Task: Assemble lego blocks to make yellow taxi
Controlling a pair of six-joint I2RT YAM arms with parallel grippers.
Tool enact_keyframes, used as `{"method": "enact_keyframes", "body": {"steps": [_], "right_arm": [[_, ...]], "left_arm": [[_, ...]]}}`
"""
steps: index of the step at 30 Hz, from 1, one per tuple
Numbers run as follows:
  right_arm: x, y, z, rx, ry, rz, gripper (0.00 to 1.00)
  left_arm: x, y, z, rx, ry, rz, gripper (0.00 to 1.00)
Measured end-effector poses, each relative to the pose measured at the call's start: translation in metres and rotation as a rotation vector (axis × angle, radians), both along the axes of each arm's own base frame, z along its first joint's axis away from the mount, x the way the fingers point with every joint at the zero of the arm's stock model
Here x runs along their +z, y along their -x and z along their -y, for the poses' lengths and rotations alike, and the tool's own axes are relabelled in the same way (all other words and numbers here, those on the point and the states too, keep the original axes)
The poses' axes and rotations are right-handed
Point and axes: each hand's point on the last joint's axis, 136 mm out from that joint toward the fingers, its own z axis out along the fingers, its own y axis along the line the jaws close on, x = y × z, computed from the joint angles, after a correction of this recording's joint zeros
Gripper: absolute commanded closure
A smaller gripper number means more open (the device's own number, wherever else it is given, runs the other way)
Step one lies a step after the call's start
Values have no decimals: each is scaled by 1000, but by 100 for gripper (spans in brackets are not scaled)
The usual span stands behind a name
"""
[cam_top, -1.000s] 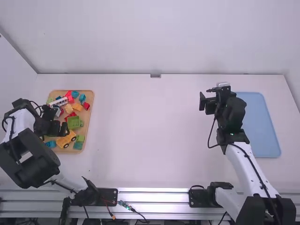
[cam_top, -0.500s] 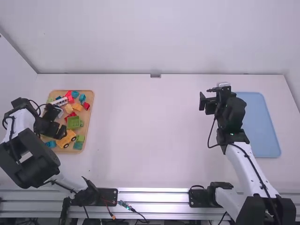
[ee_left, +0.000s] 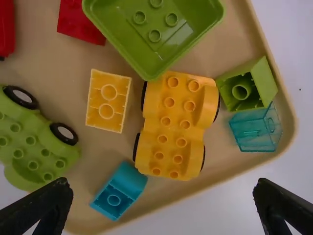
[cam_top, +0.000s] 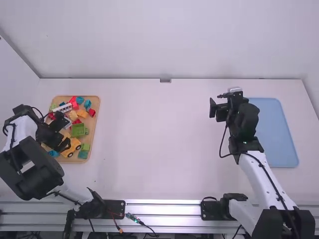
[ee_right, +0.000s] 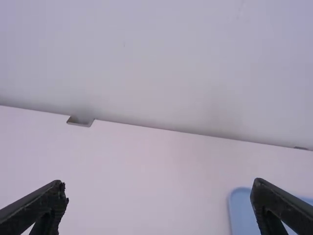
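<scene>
At the left of the table (cam_top: 154, 144), the left gripper (cam_top: 63, 133) is above the wooden tray (cam_top: 94, 122), its fingers spread apart with nothing between them. The green car base (ee_left: 36, 147) lies nearest the left side, studs up. Next comes the blue block (ee_left: 117, 191), set at a slant, then the yellow block (ee_left: 107, 100), hollow side up. The yellow car base (ee_left: 171, 122) sits beside it on its wheels, studs up. In the high view its long axis runs on a diagonal, from near left to far right, with the yellow block's long axis roughly parallel; I cannot tell its front from its back. One end meets a corner of the green box (ee_left: 151, 49). To its right are the green block (ee_left: 247, 88) and the clear teal block (ee_left: 257, 129). Well apart, the right gripper (cam_top: 216, 102) has its fingers apart and empty, beside the blue mat (cam_top: 276, 132).
</scene>
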Motion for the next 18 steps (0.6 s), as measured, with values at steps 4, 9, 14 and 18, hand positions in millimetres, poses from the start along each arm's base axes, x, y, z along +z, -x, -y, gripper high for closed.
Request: {"method": "enact_keyframes", "body": {"steps": [4, 9, 14, 18], "right_arm": [[0, 0, 0, 0, -1, 1, 1], [0, 0, 0, -1, -2, 1, 1], [1, 0, 0, -1, -3, 4, 1], [6, -2, 0, -2, -4, 26, 1]], "left_arm": [[0, -1, -1, -54, -13, 2, 1], [0, 0, 0, -114, -23, 1, 1], [-5, 0, -1, -158, -39, 2, 1], [-11, 6, 0, -156, -40, -23, 1]]}}
